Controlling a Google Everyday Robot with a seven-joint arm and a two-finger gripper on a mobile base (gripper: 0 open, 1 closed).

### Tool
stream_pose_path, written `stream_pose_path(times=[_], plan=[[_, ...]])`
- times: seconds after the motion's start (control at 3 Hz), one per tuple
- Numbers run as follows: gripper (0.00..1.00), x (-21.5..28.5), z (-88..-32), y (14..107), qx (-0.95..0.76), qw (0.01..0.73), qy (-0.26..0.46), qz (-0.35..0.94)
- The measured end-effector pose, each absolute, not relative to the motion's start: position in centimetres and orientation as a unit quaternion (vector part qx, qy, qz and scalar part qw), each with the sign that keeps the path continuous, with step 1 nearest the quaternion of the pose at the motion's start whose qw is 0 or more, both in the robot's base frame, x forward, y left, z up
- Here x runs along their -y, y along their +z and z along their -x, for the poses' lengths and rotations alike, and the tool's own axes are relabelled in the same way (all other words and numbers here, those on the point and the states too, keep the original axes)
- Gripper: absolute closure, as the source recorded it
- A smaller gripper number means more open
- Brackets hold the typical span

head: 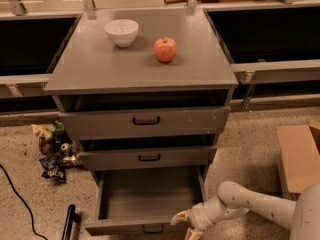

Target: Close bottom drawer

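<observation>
Grey metal fills most of the view: a cabinet (pixel 223 100) with three drawers, standing on a speckled floor (pixel 245 144). Its flat top serves as a counter (pixel 100 69). A white bowl (pixel 121 32) sits toward the far left of it, and a red-orange apple (pixel 165 49) sits just right of the bowl, a little nearer and apart from it.

The top drawer (pixel 190 121) and the middle drawer (pixel 185 157) each show a dark gap above their fronts, and each has a small black handle at the centre. The bottom drawer (pixel 145 199) is the lowest of the three and is pulled well out toward the near side. Its shallow grey inside is open to view, and its narrow front panel lies along the near edge of the scene.

My pincer (pixel 184 226) is low at the near right, by the right front corner of that drawer. Its two pale fingers are spread apart, with nothing between them. One finger points left toward the drawer's front and the other points down. I cannot tell whether either one touches the panel. My white arm (pixel 260 206) reaches in from the right.

A cardboard box (pixel 300 156) stands on the floor at the right. Left of the cabinet lie crumpled wrappers (pixel 52 151), a black cable (pixel 20 200) and a short black bar (pixel 70 221).
</observation>
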State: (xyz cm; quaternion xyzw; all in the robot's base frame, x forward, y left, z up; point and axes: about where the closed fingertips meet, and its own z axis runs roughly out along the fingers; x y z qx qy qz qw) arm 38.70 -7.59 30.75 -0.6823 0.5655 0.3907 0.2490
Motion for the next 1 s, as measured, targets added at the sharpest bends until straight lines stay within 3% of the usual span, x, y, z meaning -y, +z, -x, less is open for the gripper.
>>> stream_pose_path(times=[0.67, 1.0], plan=[[0.89, 7.5, -38.6, 30.5, -0.566, 0.249, 0.392, 0.681], [1.0, 8.9, -39.2, 28.2, -0.578, 0.255, 0.376, 0.677]])
